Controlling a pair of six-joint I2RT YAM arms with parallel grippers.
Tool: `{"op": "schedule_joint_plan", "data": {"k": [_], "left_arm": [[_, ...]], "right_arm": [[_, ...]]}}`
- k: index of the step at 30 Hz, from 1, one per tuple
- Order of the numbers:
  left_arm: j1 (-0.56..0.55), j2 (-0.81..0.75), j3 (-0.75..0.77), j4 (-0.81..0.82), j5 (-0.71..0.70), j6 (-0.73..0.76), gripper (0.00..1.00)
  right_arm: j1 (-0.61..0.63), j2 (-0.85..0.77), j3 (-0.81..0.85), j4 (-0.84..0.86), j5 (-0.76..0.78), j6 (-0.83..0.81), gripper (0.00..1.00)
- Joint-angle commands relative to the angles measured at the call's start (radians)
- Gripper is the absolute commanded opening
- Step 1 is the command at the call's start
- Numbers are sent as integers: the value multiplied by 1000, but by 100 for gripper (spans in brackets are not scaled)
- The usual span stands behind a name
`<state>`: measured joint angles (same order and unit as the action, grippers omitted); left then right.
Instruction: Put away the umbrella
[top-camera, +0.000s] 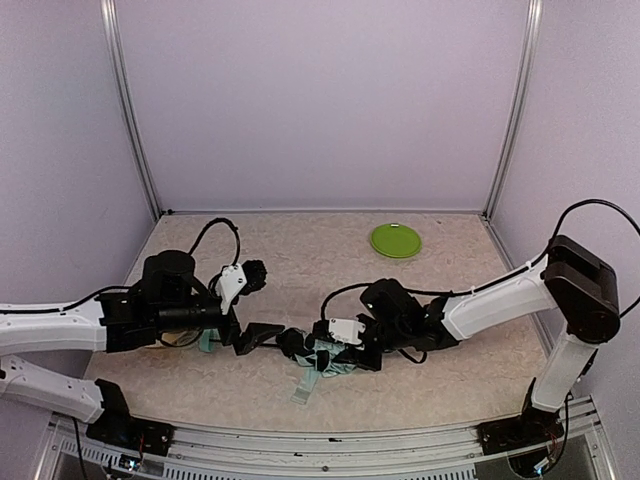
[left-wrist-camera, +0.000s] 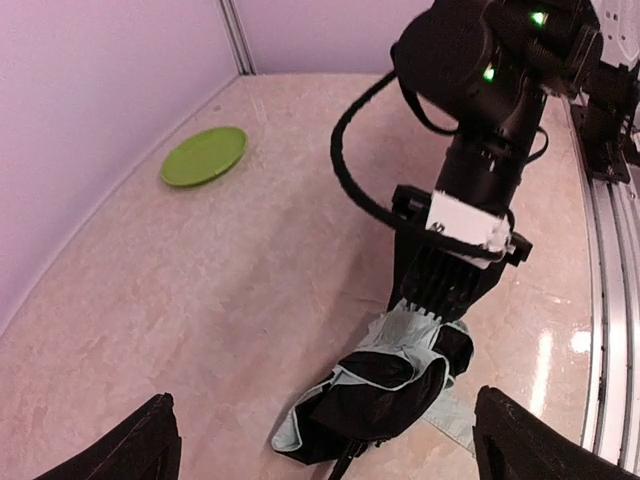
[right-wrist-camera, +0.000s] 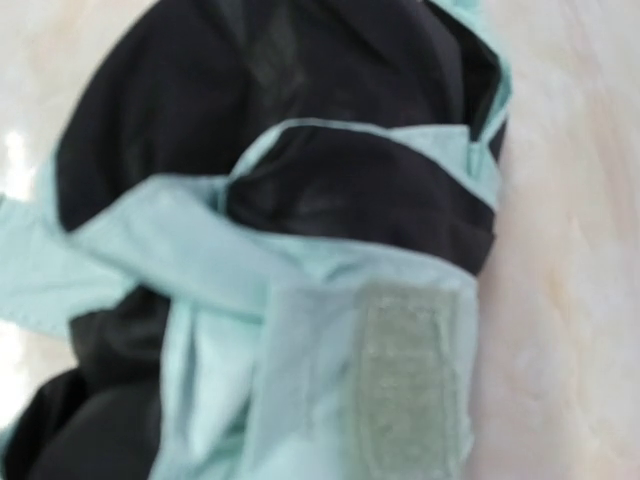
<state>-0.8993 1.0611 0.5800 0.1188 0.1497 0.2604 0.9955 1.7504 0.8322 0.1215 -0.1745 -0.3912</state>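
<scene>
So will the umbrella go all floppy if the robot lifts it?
Probably floppy: the umbrella lies in loose, crumpled folds, so the cloth would likely sag and dangle. Its strap lies loose and may trail behind. Crumpled like that, it seems unlikely to roll.

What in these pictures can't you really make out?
- Right gripper: exact hold on the umbrella unclear; left wrist view shows fingertips sunk in the umbrella, right wrist view shows only fabric.
- Black shaft: cut off by left wrist view's bottom edge.
- Mint scrap under left arm: top view, too covered to identify.
</scene>
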Motion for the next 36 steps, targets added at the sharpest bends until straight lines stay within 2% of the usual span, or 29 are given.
{"op": "schedule_joint_plan", "data": {"k": [1, 5, 10, 15, 20, 24, 26, 28, 31, 34, 36], "left_arm": [[6, 210, 105, -170, 43, -26, 99], [35, 395, 184, -217, 113, 81, 99], [48, 540, 275, -277, 209, 155, 99], [59, 607, 299, -256, 218, 198, 99], [80, 670, 327, -233, 186, 238, 99], [73, 659, 353, -259, 211, 309, 99], [52, 638, 340, -237, 170, 340, 99], [42, 661, 348, -231, 120, 339, 99], [43, 725, 368, -289, 131, 313, 99], [33, 739, 373, -302, 122, 293, 95], [51, 745, 390, -316, 150, 289, 83]], "right_arm": [[31, 14, -21, -73, 74, -225, 13], [31, 70, 31, -87, 120, -338, 12], [30, 98, 49, -43, 162, -432, 10], [29, 76, 18, 49, 159, -501, 9], [31, 60, 14, 52, 105, -559, 9], [29, 70, 15, 48, 102, -573, 10], [29, 72, 10, 61, 96, -569, 10], [25, 73, 11, 70, 86, -560, 9], [20, 74, 14, 87, 94, -552, 8], [9, 64, 10, 98, 94, -555, 8], [1, 56, 11, 100, 88, -558, 8]]}}
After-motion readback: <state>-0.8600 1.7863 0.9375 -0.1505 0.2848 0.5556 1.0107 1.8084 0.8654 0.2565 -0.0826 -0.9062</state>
